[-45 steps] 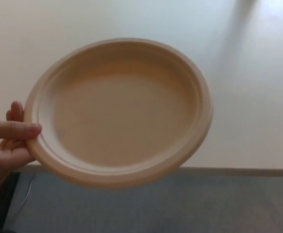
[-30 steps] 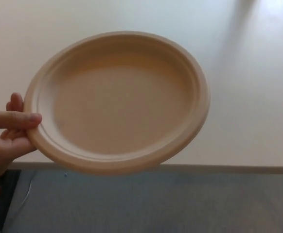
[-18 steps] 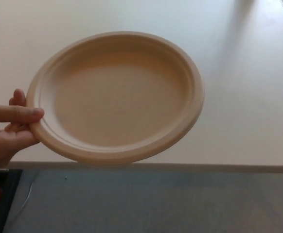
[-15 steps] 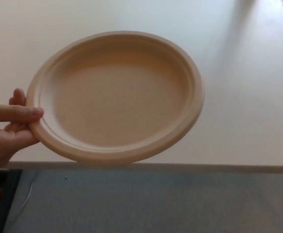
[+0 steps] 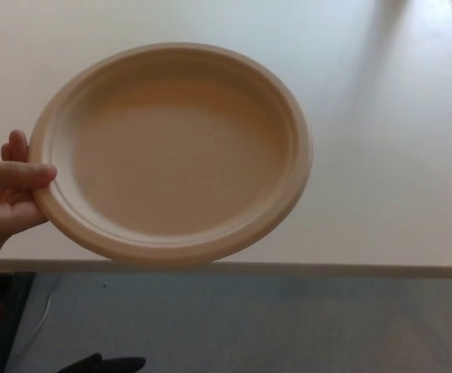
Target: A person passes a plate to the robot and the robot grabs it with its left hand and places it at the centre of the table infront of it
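Since a moment ago the plate (image 5: 172,151) has drifted slightly left and up, and a black hand tip has appeared at the bottom edge. Pale counter (image 5: 389,155) lies beneath the plate, held aloft at its left rim by a person's hand (image 5: 5,202). Handover is pending: the left hand (image 5: 102,364) must rise to the rim; it is open, not clenched.

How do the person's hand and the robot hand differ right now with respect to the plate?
The person's hand pinches the plate by its left rim; the robot hand touches nothing. The person's hand is level with the plate; the robot hand, black, only peeks in at the bottom edge, well below it. Both are on the picture's left.
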